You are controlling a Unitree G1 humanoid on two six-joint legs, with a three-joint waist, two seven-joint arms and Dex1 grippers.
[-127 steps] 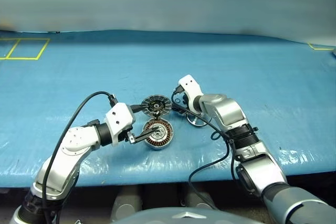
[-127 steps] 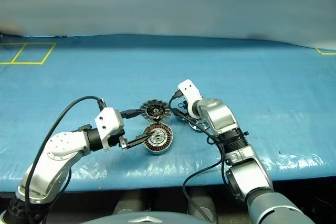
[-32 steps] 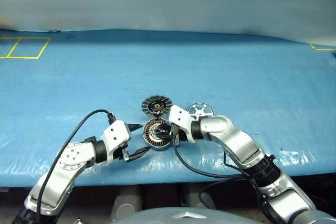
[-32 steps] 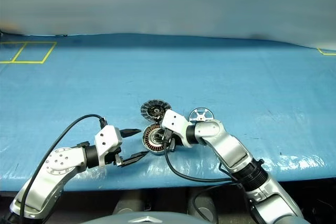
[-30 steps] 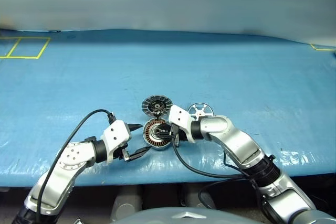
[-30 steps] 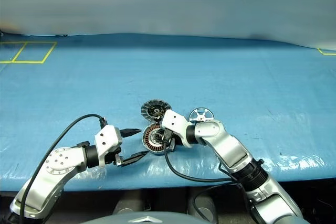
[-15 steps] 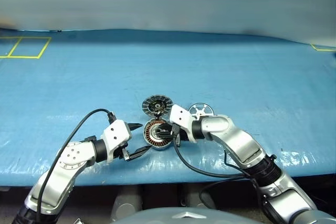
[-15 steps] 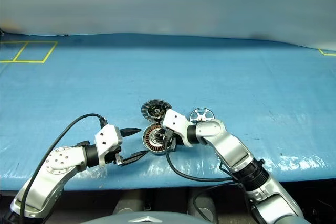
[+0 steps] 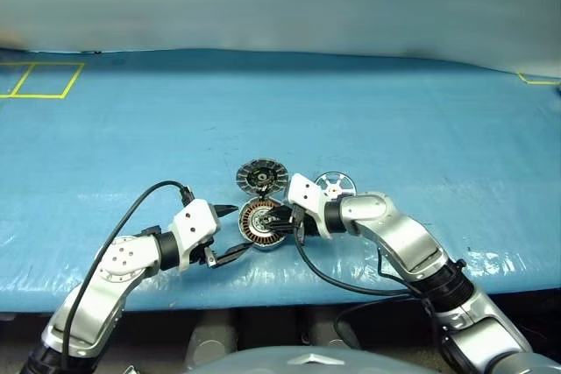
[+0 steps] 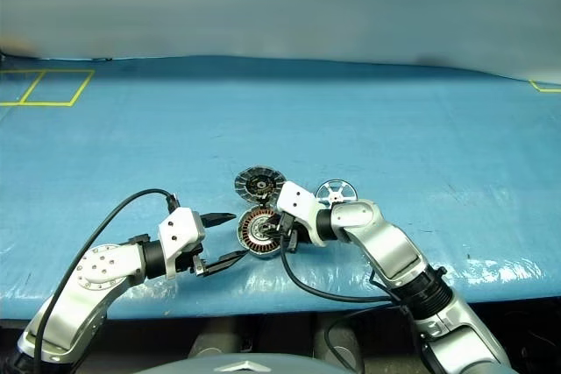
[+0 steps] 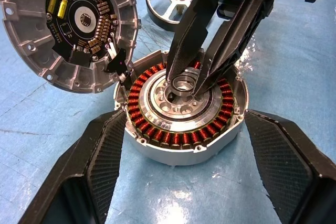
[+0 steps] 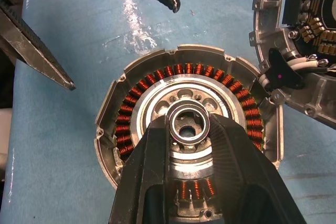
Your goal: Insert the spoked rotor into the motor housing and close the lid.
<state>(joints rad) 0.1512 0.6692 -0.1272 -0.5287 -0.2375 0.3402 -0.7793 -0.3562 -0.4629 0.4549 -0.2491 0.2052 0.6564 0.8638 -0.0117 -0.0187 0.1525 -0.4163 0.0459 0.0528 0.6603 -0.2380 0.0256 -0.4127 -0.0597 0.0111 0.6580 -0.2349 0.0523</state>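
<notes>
The motor housing [image 9: 255,234], a silver cup with copper windings, lies on the blue table. Hinged at its far edge, the lid [image 9: 261,176] lies open with its segmented face up. To the right, the spoked rotor [image 9: 336,185] rests flat on the table. My right gripper [image 12: 188,124] reaches in from the right over the housing's centre [image 11: 173,106], shut on a small metal ring [image 12: 188,115]. My left gripper [image 9: 238,230] is open just left of the housing, with one finger [image 11: 100,161] on either side of its near rim, not touching it.
A blue sheet [image 9: 421,129] covers the table, whose front edge is close below the housing. Yellow taped squares [image 9: 39,81] mark the far left corner. Black cables run along both arms.
Since four seconds ago my right gripper has come left from the rotor to the housing's centre, and my left gripper has drawn back off the housing. Over the last second my right gripper has moved.
</notes>
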